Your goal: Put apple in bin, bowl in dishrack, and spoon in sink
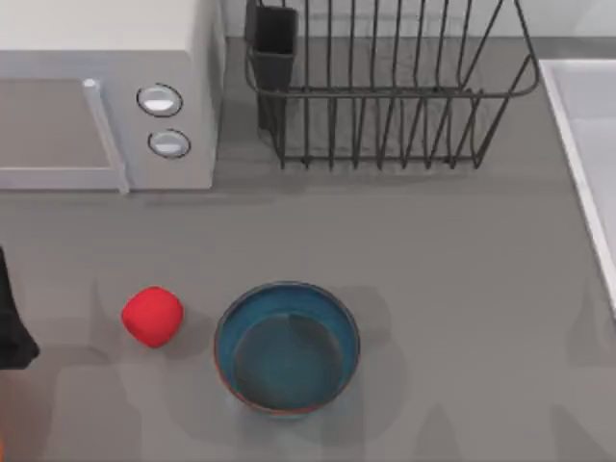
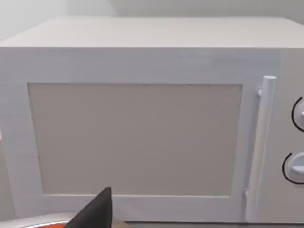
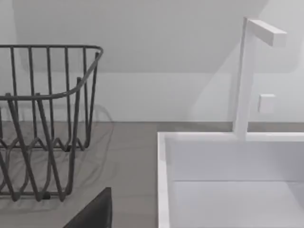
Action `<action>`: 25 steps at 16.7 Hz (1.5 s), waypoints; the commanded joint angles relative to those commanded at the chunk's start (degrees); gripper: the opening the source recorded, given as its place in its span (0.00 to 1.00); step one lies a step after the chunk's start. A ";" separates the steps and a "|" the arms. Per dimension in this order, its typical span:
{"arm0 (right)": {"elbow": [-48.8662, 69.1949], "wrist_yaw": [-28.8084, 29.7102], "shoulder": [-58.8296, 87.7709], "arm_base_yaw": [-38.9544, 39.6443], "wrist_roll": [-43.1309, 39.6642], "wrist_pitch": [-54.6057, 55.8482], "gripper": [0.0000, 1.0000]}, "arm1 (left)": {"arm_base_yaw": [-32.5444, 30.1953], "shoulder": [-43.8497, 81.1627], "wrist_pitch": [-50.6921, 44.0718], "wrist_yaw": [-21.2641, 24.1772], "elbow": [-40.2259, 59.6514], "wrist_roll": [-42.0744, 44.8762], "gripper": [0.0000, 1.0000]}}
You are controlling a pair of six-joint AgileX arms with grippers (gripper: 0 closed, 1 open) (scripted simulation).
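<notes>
The red apple [image 1: 152, 316] lies on the grey table at the front left. Just to its right stands the blue-teal bowl [image 1: 287, 346], upright and empty. The dark wire dishrack [image 1: 385, 96] stands at the back centre, with its square cup [image 1: 274, 43] at its left corner; the right wrist view shows the dishrack [image 3: 47, 118] too. The white sink [image 1: 587, 144] runs along the right edge, and its basin [image 3: 228, 180] sits under a white tap [image 3: 247, 76]. My left gripper [image 1: 12, 332] sits at the left edge, left of the apple; a dark part of it [image 2: 95, 213] faces the microwave. A dark part of my right gripper [image 3: 95, 211] shows near the sink. The spoon and bin are out of view.
A white microwave [image 1: 106, 96] with two round knobs [image 1: 164, 120] fills the back left corner, its door and handle [image 2: 261, 142] close in front of my left wrist. An orange sliver [image 1: 2, 445] shows at the front left corner. Open grey tabletop lies between the bowl and the dishrack.
</notes>
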 joint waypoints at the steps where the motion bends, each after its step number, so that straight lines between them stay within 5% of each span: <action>1: 0.00 0.00 0.00 0.00 0.00 0.00 1.00 | 0.00 0.00 0.00 0.00 0.00 0.00 1.00; 8: 0.00 0.00 0.00 0.00 0.00 0.00 1.00 | -3.32 12.81 -8.51 -0.07 10.56 1.60 1.00; 25: 0.00 0.00 0.00 0.00 0.00 0.00 1.00 | -21.05 98.01 -53.98 -0.42 67.05 10.13 1.00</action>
